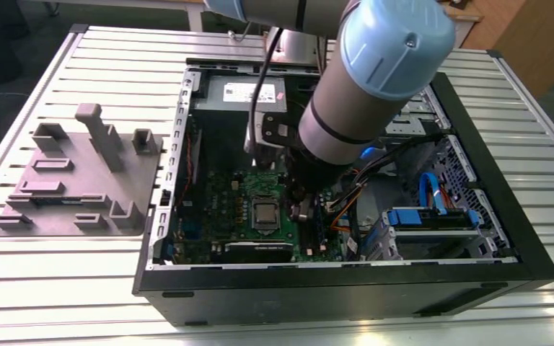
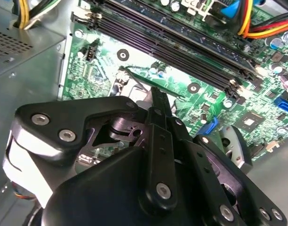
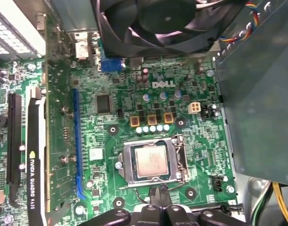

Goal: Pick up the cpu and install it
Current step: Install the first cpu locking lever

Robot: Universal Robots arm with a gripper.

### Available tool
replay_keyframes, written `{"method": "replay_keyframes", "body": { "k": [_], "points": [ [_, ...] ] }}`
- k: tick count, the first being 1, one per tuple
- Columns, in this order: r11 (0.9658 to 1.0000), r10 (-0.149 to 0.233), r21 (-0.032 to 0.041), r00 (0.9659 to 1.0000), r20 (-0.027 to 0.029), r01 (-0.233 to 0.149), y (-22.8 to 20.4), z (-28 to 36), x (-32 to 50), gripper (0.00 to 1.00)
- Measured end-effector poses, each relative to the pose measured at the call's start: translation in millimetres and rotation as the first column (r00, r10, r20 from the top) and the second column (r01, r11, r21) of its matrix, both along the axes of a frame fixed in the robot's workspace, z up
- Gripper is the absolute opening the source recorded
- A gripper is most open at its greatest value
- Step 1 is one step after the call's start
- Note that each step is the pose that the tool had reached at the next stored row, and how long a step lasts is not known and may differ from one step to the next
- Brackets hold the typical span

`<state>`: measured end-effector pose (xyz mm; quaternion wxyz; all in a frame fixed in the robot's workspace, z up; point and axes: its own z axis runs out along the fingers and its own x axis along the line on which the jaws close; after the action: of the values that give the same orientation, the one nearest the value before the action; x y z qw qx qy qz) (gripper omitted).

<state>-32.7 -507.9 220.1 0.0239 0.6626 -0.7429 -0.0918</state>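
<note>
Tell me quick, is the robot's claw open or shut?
gripper: shut, holding nothing; the cpu lies in its socket.

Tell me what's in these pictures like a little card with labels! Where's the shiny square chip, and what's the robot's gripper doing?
place: open computer case on a slatted table
cpu: lying flat inside the socket frame on the green motherboard
gripper: shut, holding nothing, at the socket frame's edge, off the cpu
nearby: black fan; grey fixture outside the case, on the exterior view's left
</note>
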Motion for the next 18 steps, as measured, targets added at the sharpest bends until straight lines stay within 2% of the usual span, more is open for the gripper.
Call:
{"method": "replay_keyframes", "body": {
  "k": [7, 12, 18],
  "points": [
    [0.9999, 0.010, -0.0007, 0.9999, 0.0000, -0.010, -6.2, -3.8, 0.0, 0.10],
    [0.9996, 0.027, -0.0008, 0.9996, 0.0000, -0.027, -7.0, -10.7, 0.0, 0.10],
    [0.9984, 0.056, -0.0022, 0.9984, -0.0002, -0.056, -7.0, -14.0, 0.0, 0.10]
  ]
}}
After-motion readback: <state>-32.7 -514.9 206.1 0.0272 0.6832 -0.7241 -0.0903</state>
